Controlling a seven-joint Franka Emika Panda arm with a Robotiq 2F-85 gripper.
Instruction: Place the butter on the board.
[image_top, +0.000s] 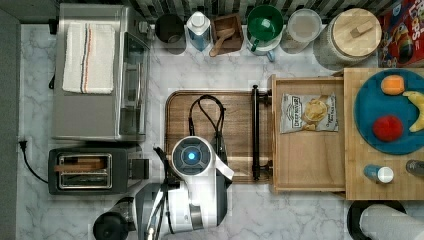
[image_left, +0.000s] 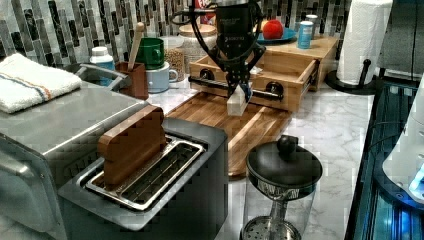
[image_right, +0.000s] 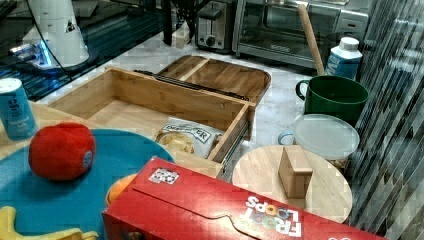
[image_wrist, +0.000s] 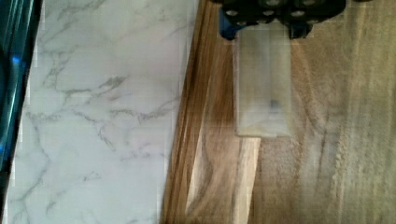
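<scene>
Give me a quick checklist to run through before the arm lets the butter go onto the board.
1. Gripper shut on the butter: ok.
2. Butter above the board, not the marble: ok, the wrist view shows wood beneath it.
3. Butter touching the board: not yet.
4. Board surface under the butter bare: ok.
5. Open drawer apart from the gripper: ok in the left view.

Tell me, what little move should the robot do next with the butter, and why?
Probably lower it gently. The fingers grip the butter over the board, and it hangs well above the wood, so letting go now might drop it.
</scene>
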